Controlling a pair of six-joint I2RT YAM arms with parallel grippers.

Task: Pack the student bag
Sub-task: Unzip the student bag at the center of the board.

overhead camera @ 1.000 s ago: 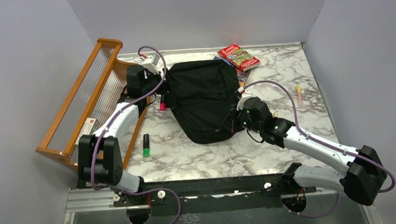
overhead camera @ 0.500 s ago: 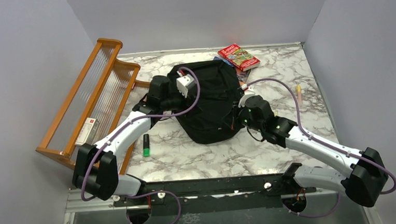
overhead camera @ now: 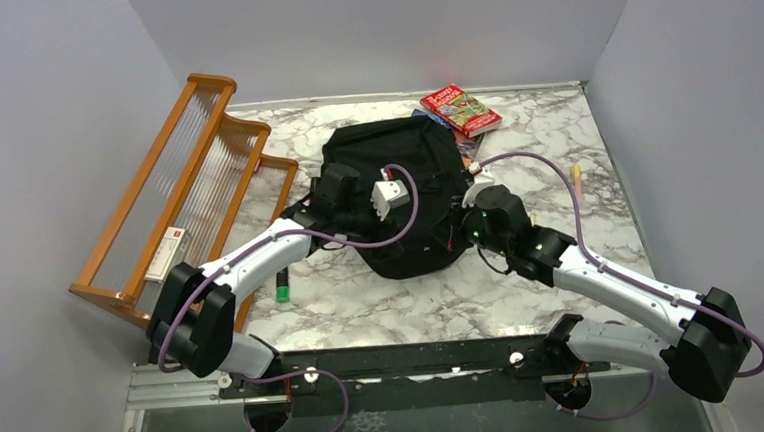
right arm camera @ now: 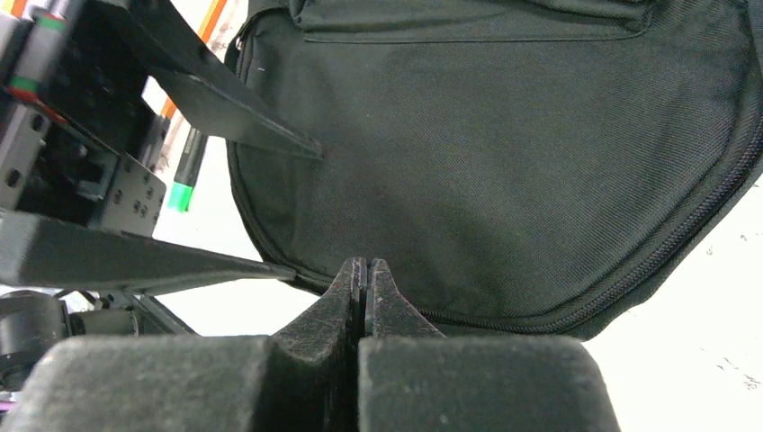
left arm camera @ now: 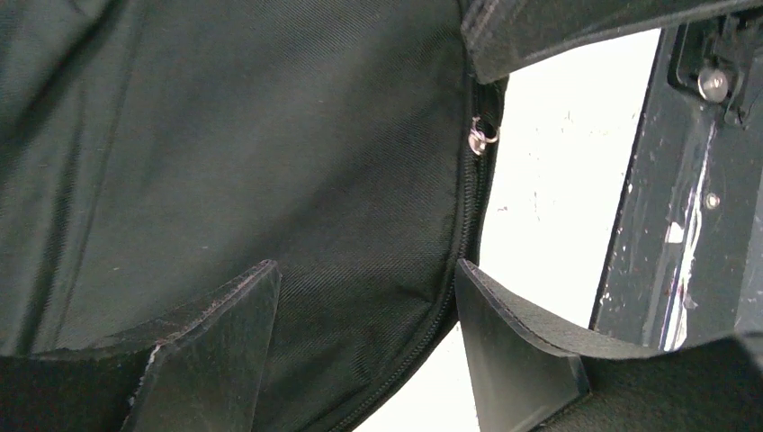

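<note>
The student bag (overhead camera: 396, 180), a black fabric backpack, lies flat in the middle of the marble table. My left gripper (overhead camera: 420, 222) hovers open over its near part. In the left wrist view the left gripper (left arm camera: 367, 306) straddles the bag's zip edge (left arm camera: 463, 243), with a small metal zip pull (left arm camera: 481, 138) beyond it. My right gripper (overhead camera: 456, 233) is at the bag's near right edge. In the right wrist view the right gripper (right arm camera: 366, 268) is shut, its tips in the air above the bag (right arm camera: 504, 162). I see no fabric between them.
A red book (overhead camera: 461, 109) lies behind the bag. A wooden rack (overhead camera: 185, 178) stands at the left with a white box (overhead camera: 168, 251) in it. A green highlighter (overhead camera: 282, 280) lies left of the bag, and a yellow marker (overhead camera: 576, 176) lies at the right.
My left arm has swung from the bag's left side, near the rack, over the bag to its near middle. The right gripper has barely moved.
</note>
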